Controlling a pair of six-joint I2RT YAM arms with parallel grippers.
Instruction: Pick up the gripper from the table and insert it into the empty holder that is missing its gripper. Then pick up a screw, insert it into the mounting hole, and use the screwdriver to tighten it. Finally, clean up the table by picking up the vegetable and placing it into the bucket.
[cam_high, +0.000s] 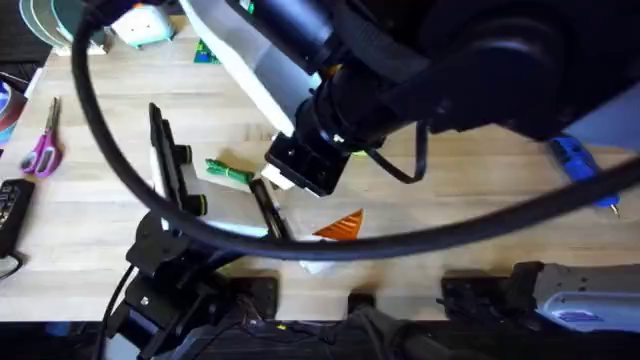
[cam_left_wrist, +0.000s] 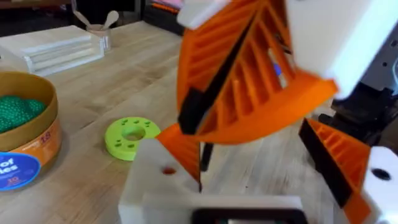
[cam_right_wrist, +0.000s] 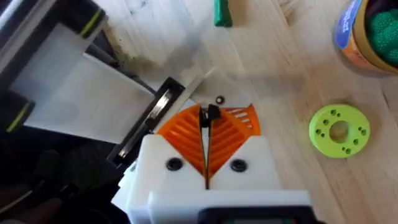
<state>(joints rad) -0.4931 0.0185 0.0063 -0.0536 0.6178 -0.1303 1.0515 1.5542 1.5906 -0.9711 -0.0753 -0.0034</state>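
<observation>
My right gripper (cam_right_wrist: 206, 121) is shut, and a small dark screw (cam_right_wrist: 211, 114) is pinched at the tips of its orange pads, over my left gripper. My left gripper (cam_left_wrist: 249, 140) is open, its fingers (cam_left_wrist: 171, 158) wide apart. Between and above them, close to the left wrist camera, sits a pair of orange ribbed wedges (cam_left_wrist: 249, 81) on a white block (cam_left_wrist: 336, 37); this is my right gripper. The green vegetable (cam_high: 228, 172) lies on the table. The blue screwdriver (cam_high: 580, 165) lies at the far right. The tan bucket (cam_left_wrist: 25, 137) holds green balls.
A yellow-green disc (cam_left_wrist: 130, 137) lies beside the bucket. Pink-handled scissors (cam_high: 42, 150) lie at the left edge. A large dark arm (cam_high: 420, 60) and a black cable (cam_high: 110, 150) cover the middle of the overhead view. An orange wedge (cam_high: 340, 227) shows below them.
</observation>
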